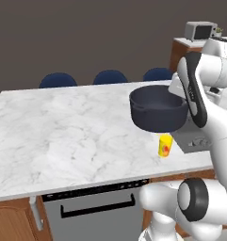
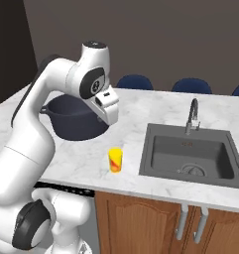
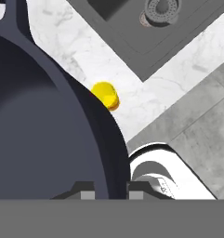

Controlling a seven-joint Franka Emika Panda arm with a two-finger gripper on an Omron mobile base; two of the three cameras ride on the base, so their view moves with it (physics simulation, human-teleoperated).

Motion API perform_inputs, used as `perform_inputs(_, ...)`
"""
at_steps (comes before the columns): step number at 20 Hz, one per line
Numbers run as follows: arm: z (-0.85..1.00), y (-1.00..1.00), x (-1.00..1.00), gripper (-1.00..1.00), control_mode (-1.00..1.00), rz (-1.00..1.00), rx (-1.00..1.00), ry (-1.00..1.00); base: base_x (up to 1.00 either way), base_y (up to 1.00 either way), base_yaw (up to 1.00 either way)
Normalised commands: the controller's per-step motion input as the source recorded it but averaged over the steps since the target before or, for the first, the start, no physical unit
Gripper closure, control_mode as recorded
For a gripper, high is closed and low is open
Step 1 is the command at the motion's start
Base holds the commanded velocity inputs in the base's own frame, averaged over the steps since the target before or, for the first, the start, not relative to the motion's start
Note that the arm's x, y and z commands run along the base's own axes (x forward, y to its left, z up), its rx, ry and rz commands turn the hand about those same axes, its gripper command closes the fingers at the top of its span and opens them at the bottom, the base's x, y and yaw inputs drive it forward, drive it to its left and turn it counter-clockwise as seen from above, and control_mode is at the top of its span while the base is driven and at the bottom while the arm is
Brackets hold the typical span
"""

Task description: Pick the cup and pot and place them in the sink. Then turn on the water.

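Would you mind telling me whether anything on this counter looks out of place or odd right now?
Only the pot: it hangs tilted above the marble counter, held at its rim by the gripper. The cup stands upright near the sink, which is dry. Nothing is spilled or damaged.

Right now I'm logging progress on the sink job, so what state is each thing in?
pot: lifted off the counter, rim pinched in the hand, not yet over the sink.
cup: upright on the counter, left of the sink, untouched.
sink: nothing in the basin, drain bare.
faucet: no water running.
hand: shut on the pot's rim.
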Motion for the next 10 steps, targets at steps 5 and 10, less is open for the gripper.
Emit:
perform_inputs(5,0.0,0.0,0.0,1.0,1.0,0.0,0.0,0.0,-0.4,-0.7,0.0)
perform_inputs(10,0.0,0.0,0.0,1.0,1.0,0.0,0.0,0.0,-0.07,-0.83,0.0)
